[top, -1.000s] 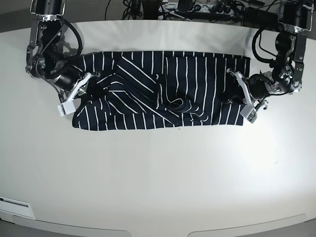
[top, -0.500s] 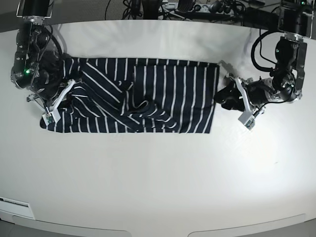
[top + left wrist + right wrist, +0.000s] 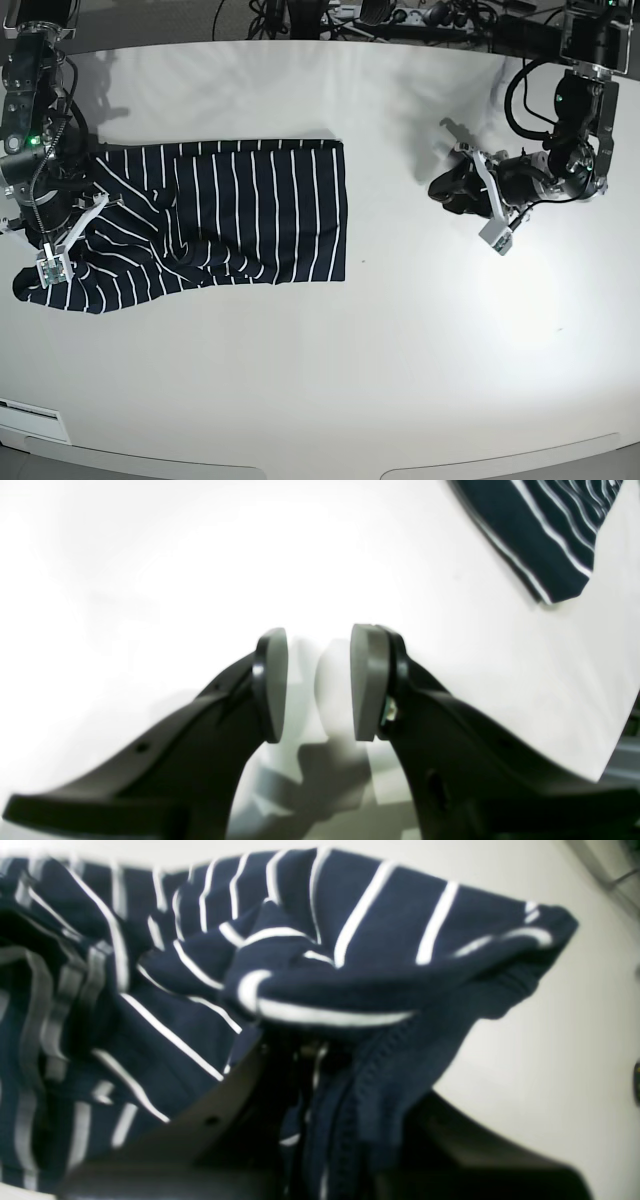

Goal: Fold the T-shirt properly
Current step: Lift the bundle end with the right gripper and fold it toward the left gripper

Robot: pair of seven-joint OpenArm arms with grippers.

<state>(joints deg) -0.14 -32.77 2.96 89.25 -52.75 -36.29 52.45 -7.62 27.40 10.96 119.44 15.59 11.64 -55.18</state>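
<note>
Pinching a bunched, hemmed edge of the T-shirt between its closed jaws, the right gripper sits at the far left of the table in the base view, with striped cloth draped over its fingers. The left gripper hangs with its jaws parted and nothing between its grey pads, over bare tabletop. The T-shirt lies rumpled on the table's left side, well apart from the left gripper, with only one corner showing in the left wrist view.
</note>
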